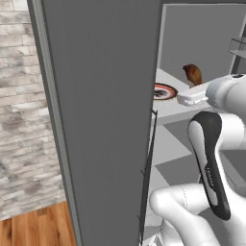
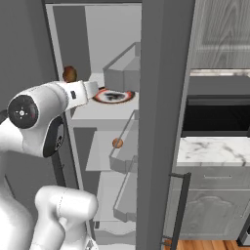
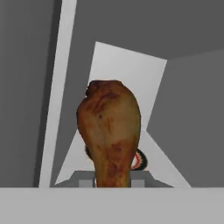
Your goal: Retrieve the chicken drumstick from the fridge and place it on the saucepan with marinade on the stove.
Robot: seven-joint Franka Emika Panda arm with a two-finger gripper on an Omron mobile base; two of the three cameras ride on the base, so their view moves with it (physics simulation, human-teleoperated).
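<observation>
- Fridge (image 1: 103, 120) is standing open; its dark grey door is taking up the middle of the left base view, and its pale shelves are showing in the right base view.
- Arm is reaching into the fridge at upper-shelf height, white forearm lying level over the shelf.
- Chicken drumstick (image 3: 110, 131) is sitting dead centre in the hand view, thick end away from the camera, narrow end down by the gripper (image 3: 113, 183).
- Fingers: they are showing on both sides of the drumstick's narrow end; they are gripping it.
- In the left base view the drumstick (image 1: 192, 74) is showing just beyond the wrist, above the shelf; in the right base view it (image 2: 69, 74) is peeking over the forearm.
- A round plate (image 2: 114, 95) with a red and dark rim is lying on the same shelf, just beside the wrist.
- A small orange-brown item (image 2: 117, 143) is resting on the shelf below.
- A marble counter (image 2: 215, 150) is showing right of the fridge.
</observation>
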